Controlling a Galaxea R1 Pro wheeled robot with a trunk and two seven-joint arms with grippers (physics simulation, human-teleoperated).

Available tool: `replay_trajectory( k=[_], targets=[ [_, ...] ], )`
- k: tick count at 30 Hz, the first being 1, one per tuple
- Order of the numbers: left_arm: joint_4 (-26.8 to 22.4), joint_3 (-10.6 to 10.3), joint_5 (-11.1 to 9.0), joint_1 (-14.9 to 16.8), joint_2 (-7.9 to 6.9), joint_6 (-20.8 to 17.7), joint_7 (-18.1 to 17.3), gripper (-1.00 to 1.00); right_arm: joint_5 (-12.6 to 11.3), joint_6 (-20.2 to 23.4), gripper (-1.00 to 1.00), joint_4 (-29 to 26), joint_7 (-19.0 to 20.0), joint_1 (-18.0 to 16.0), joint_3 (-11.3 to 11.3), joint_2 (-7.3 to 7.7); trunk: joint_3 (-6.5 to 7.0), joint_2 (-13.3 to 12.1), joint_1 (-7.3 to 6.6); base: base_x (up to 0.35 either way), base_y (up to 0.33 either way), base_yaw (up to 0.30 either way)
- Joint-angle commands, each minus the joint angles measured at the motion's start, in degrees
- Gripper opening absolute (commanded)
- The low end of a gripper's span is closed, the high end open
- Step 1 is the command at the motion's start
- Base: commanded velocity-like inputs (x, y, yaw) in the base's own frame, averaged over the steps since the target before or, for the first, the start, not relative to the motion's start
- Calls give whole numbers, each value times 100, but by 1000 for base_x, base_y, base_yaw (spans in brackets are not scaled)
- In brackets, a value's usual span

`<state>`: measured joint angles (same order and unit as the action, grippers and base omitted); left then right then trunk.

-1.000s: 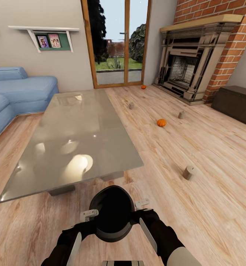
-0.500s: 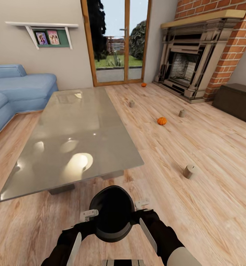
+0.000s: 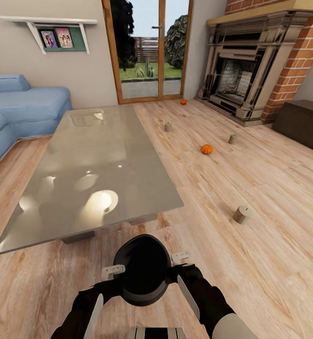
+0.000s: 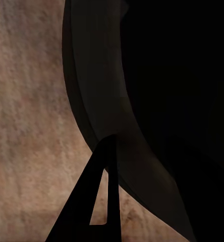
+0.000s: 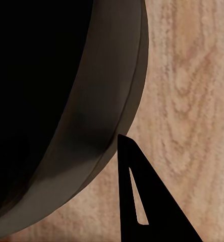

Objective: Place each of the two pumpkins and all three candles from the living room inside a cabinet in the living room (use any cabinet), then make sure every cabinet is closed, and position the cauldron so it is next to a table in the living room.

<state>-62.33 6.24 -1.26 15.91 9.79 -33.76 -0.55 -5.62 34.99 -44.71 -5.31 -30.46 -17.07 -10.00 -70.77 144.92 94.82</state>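
I carry the black cauldron point(image 3: 142, 270) low in front of me between both arms. My left gripper point(image 3: 113, 272) and right gripper point(image 3: 180, 258) clamp its rim on opposite sides. In the wrist views a dark finger point(image 4: 92, 201) lies against the cauldron wall point(image 4: 167, 101), and another finger point(image 5: 142, 201) against the cauldron point(image 5: 51, 101). On the floor to the right lie an orange pumpkin point(image 3: 206, 149), a farther pumpkin point(image 3: 183, 101) near the door, and three candles point(image 3: 168, 126), point(image 3: 232, 139), point(image 3: 241, 214). The dark cabinet point(image 3: 302, 123) stands shut at the right edge.
A long glass-topped table point(image 3: 95, 165) stretches ahead on the left, its near edge just beyond the cauldron. A blue sofa point(image 3: 20, 108) stands past it on the left. A brick fireplace point(image 3: 241, 80) and a glazed door point(image 3: 151, 52) line the far side. Open wood floor lies to the right.
The whole view has shifted slightly, so the camera moved; room features slid up and slightly outward in the picture. The cauldron and both grippers keep their places before me.
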Motion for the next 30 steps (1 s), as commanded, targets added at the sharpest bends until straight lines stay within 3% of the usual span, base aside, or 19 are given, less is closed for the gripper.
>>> replay_trajectory(
  k=[1,9,10,12,13,20,25,30],
  targets=[
    [177,88,70,0,-4,108,-3,-100,-80,-520,-100,51,30,5,2,0,-2,-2,5,0,0,0],
    [177,88,66,0,-4,107,1,-100,-80,-519,-100,51,30,5,2,0,-2,-2,5,0,0,0],
    [176,88,67,0,-4,107,2,-100,-80,-519,100,51,30,5,2,0,-2,-2,5,0,0,0],
    [175,88,68,0,-4,107,2,-100,-80,-519,100,52,30,5,2,0,-2,-2,5,0,0,0],
    [176,88,67,0,-4,107,2,100,-80,-519,100,52,30,5,2,0,-2,-2,5,0,0,0],
    [177,88,33,0,-4,107,1,100,-80,-519,100,55,30,5,2,0,-2,-2,5,0,0,0],
    [177,82,-329,0,-14,107,14,100,-80,-519,100,57,30,5,2,0,-2,-2,5,0,0,0],
    [177,72,-447,0,-20,100,24,100,-80,-519,100,59,30,5,2,0,109,-9,-8,0,0,0]
  ],
)
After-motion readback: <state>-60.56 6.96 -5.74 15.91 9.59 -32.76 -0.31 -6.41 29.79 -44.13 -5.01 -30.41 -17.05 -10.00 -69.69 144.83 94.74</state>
